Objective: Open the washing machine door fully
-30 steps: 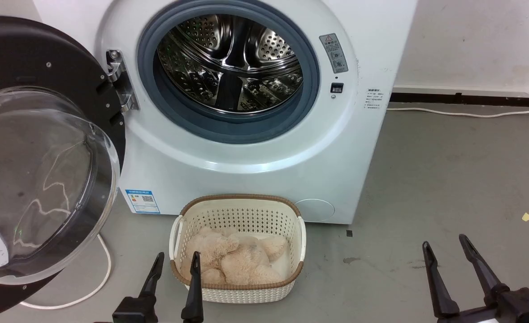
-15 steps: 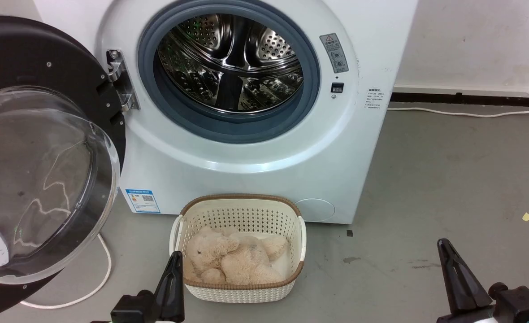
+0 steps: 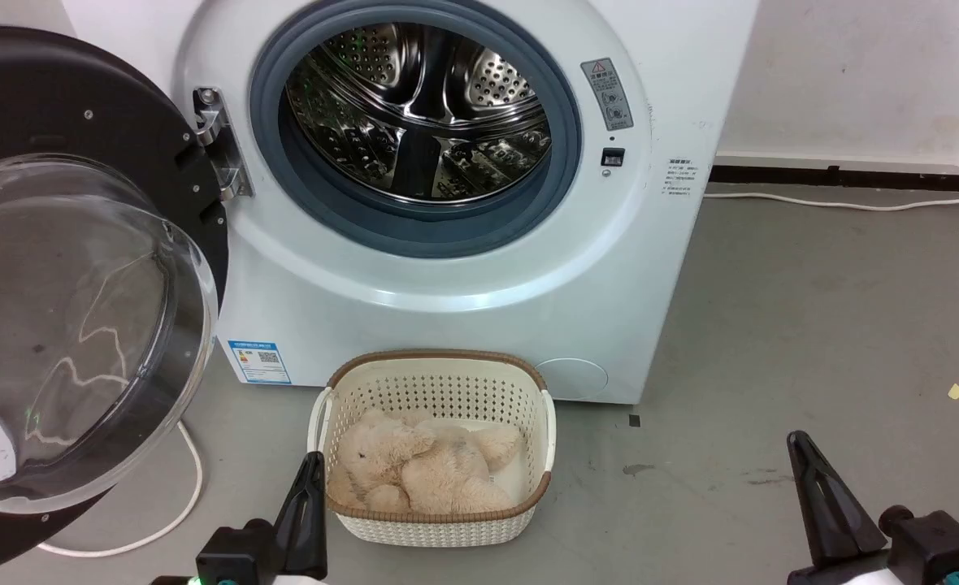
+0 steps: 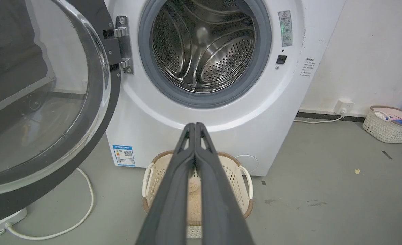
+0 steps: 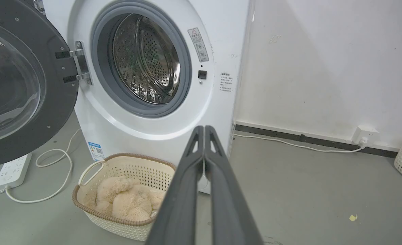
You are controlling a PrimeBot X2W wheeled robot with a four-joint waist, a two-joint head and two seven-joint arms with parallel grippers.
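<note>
Washing machine door (image 3: 73,284) hangs swung wide on its metal hinge (image 3: 221,146), out to the left of the washing machine (image 3: 447,309), its glass bowl bulging toward the robot. The steel drum (image 3: 423,114) is fully exposed, with nothing across the opening.

Left claw (image 3: 307,496) sits low in front of the washing machine, well apart from the door, its two fingers pressed together on nothing. Right claw (image 3: 822,496) sits off toward the machine's right front corner, also pressed together and empty. A cream basket (image 3: 439,388) holding a plush toy (image 3: 423,471) stands on the floor just in front of the machine's base.

By my reading, the opening step is at or very near its end: the door looks past square to the machine's front. If the hinge has travel left, the next move calls for the left claw to reach the door's black inner ring and nudge it away from the machine, avoiding the slick glass. Otherwise, nothing more is needed.
</note>
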